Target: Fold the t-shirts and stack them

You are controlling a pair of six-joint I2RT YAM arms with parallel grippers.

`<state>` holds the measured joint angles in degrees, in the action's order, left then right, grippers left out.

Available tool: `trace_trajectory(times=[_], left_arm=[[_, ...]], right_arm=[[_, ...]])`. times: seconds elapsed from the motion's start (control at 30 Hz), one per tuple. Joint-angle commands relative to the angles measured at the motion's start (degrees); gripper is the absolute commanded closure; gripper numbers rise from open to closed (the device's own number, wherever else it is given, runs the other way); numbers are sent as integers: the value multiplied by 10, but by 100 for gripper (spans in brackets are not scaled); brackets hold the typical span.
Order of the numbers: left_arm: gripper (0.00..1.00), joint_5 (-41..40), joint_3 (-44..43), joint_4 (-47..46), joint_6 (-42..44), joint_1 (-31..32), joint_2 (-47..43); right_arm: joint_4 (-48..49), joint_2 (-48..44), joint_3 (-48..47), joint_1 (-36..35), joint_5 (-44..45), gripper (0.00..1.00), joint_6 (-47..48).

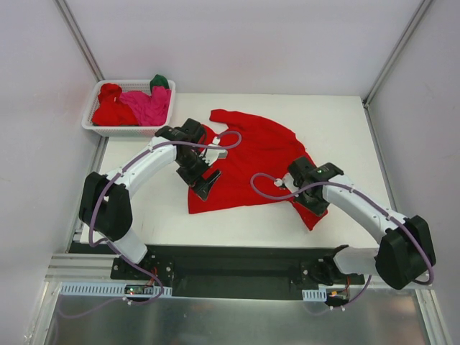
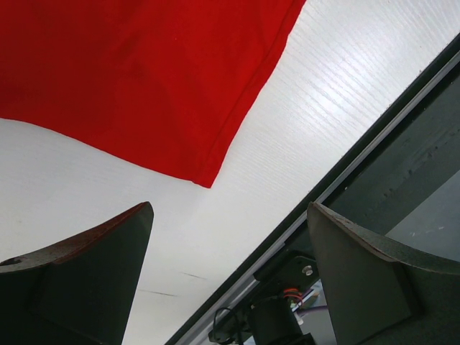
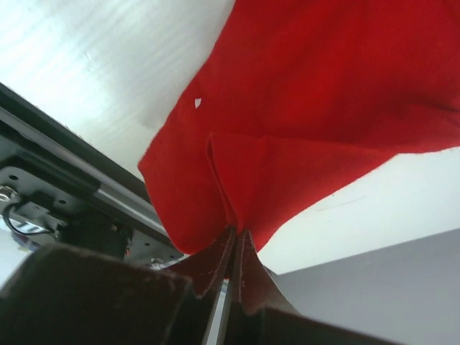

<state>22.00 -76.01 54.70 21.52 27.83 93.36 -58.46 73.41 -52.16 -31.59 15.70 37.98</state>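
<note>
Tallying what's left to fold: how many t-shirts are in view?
4. One red t-shirt lies spread on the table, pinched by the right gripper; a crumpled red shirt, a pink shirt and a green shirt sit in the white basket. Others may be hidden beneath them.

**A:** Log check. Any text, labels, brands or numbers legible on your feeds?

**B:** None that I can read in any of my three views. The small electronics at the arm bases [image 1: 135, 290] may carry markings, but they're too small in the top view and too blurred in the wrist views to tell.

**A:** Noted: no readable text.
</note>
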Motion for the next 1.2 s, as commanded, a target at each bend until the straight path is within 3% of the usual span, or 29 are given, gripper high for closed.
trace_trajectory(times=[0.0,0.2,0.3,0.33,0.37,0.4,0.43,0.5,0.63,0.83,1.17], left_arm=[[11,1,2,6,-5,9,-10],[11,-3,3,7,-3,10,-15],[11,-2,3,7,-3,10,-14],[11,-2,4,6,-4,9,-14],[11,-1,4,6,-3,10,-15],[11,-2,5,7,-2,11,-16],[11,-4,6,7,-2,11,-17],[11,-5,8,7,0,11,-19],[10,-8,14,7,-1,11,-24],[10,-26,36,7,-20,11,-25],[9,-61,49,3,-34,11,-42]], right_arm=[[-67,-31,17,2,50,98,25],[-102,-41,50,2,43,91,37],[-113,-44,60,2,33,53,42],[-114,-45,63,1,38,30,42],[-112,-47,69,2,54,19,44],[-112,-55,71,2,64,16,50],[-107,-63,73,1,77,3,54],[-82,-86,59,4,99,2,47],[-44,-97,7,6,36,1,15],[25,-60,23,3,-46,1,22],[98,64,65,-11,2,2,3]])
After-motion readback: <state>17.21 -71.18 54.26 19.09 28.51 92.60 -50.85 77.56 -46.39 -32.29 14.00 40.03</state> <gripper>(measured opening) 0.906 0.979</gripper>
